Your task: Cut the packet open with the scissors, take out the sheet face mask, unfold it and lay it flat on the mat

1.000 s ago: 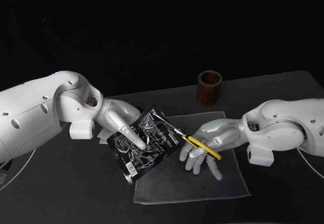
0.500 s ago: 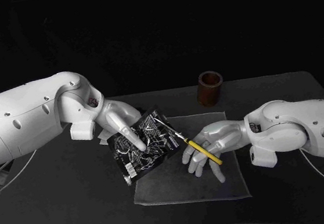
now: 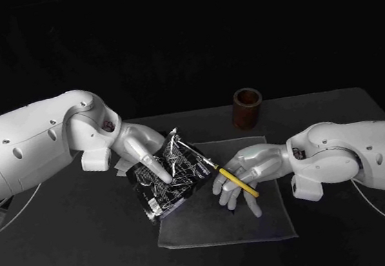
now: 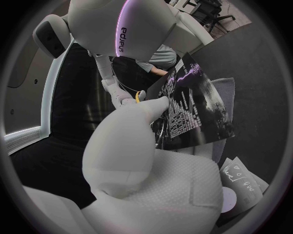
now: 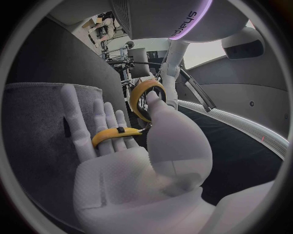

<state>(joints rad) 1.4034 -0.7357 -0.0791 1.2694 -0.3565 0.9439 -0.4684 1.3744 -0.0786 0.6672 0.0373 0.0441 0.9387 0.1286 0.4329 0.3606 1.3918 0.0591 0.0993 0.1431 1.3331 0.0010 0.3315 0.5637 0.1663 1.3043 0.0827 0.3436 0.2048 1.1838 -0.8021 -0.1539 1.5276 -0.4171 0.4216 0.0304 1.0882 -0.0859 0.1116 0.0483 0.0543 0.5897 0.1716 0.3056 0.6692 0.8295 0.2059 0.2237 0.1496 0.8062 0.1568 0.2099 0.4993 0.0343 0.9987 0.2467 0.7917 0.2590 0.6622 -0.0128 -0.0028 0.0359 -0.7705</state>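
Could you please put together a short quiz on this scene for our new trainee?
1. True or false: the left hand holds the black packet.
2. Where are the yellow-handled scissors? A) in the right hand; B) in the left hand; C) lying loose on the grey mat.
3. What colour is the upright cylinder standing beyond the mat?
Key: 1 true; 2 A; 3 brown.

Black packet (image 3: 168,176), white print, tilted over left side of grey mat (image 3: 221,223). Yellow-handled scissors (image 3: 236,183), blades at packet's right edge.
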